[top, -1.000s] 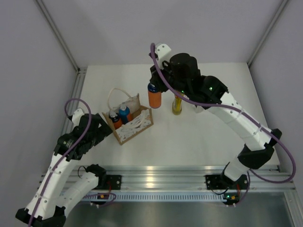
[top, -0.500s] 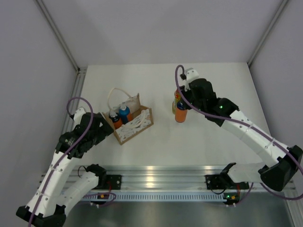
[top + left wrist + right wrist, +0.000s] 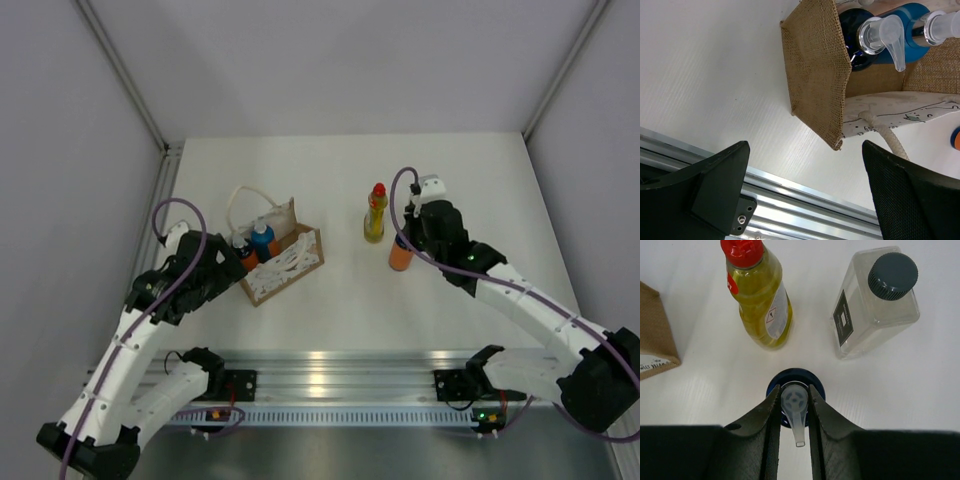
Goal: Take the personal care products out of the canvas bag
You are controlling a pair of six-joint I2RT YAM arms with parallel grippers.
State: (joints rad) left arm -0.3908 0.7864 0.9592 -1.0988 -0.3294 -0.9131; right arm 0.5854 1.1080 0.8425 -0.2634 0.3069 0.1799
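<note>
White table (image 3: pixel 330 310): holds the bag on its left half and three bottles on its right half, the two groups well apart.
Metal rail (image 3: pixel 330 365): runs along the near edge, just beside the bag's near corner in the left wrist view.
Brown bag (image 3: pixel 285 262): upright and open-topped, patterned white side facing the arms; two bottles stand inside it at its left end.
Rope handles (image 3: pixel 240 200): one loops up over the far side, the other lies across the patterned side.
Left gripper (image 3: pixel 806 150): jaws spread wide with nothing between them, well above the table at the bag's left end; the woven end wall stands between the fingers and the bottles inside.
Right gripper (image 3: pixel 794 400): jaws closed tight on the pump head of the orange bottle.
Square bottle (image 3: pixel 875 305): clear-whitish with a dark cap, on the table beyond the right gripper, near the yellow one but apart; the right arm hides it from above.
Orange bottle (image 3: pixel 400 257): upright, out of the bag, near the yellow one.
Yellow bottle (image 3: pixel 374 222): red cap, upright on the table, out of the bag.
Blue bottle (image 3: pixel 262 240): in the bag, pump on top.
Dark-capped bottle (image 3: pixel 243 252): in the bag, touching the blue one, nearest the left gripper.
</note>
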